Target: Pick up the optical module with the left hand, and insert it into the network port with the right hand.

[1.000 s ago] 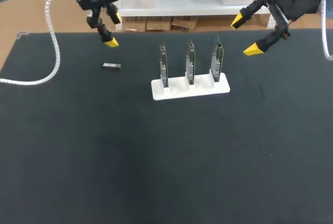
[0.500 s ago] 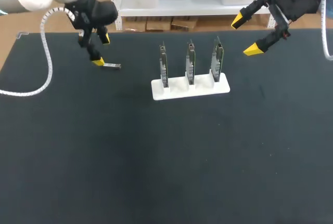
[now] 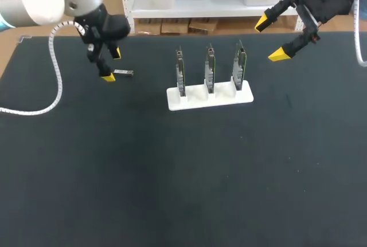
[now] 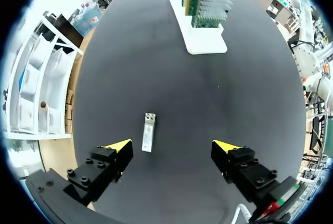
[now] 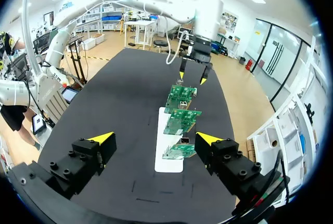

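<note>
Module point(image 3: 123, 73) flat, long axis left-right

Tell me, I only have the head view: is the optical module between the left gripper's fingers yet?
Observer: Not yet. In the left wrist view the optical module lies flat on the table below the open fingers of the left gripper, off-centre, nearer one tip, touching neither.
Operator: Which way does it point?
Observer: Its long axis runs ahead of the gripper, towards the white rack.
Operator: And the right arm?
Observer: In its wrist view the right gripper is open and empty, with the three boards in a row straight ahead.
</note>
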